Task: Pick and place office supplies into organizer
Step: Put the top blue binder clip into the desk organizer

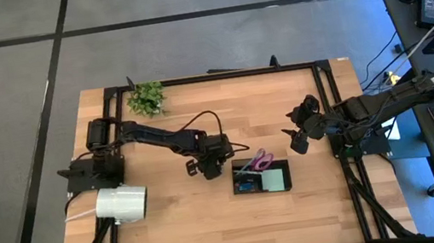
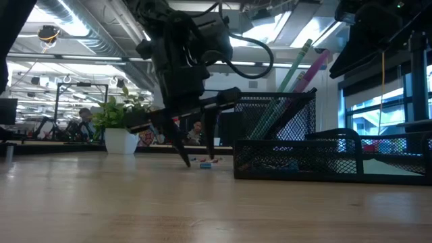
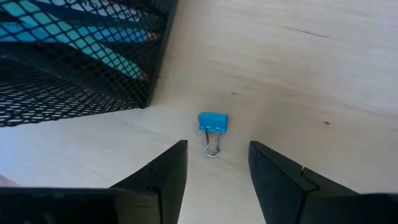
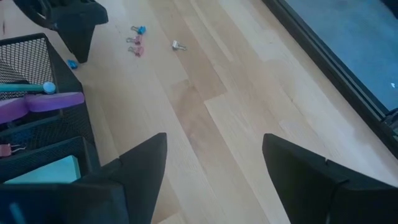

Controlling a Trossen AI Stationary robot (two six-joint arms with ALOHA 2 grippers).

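Your left hand [image 3: 214,177] hangs released, fingers straddling the blue clip [image 3: 212,122] on the bench [image 3: 298,74], just beside the organizer [image 1: 261,177], lined up for pickup. Right hand [image 1: 296,139] waits released, off to the side.

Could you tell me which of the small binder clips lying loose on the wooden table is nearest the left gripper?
The blue binder clip beside the black mesh organizer: it lies alone just ahead of the open left gripper, whereas the blue, pink and silver clips lie farther out.
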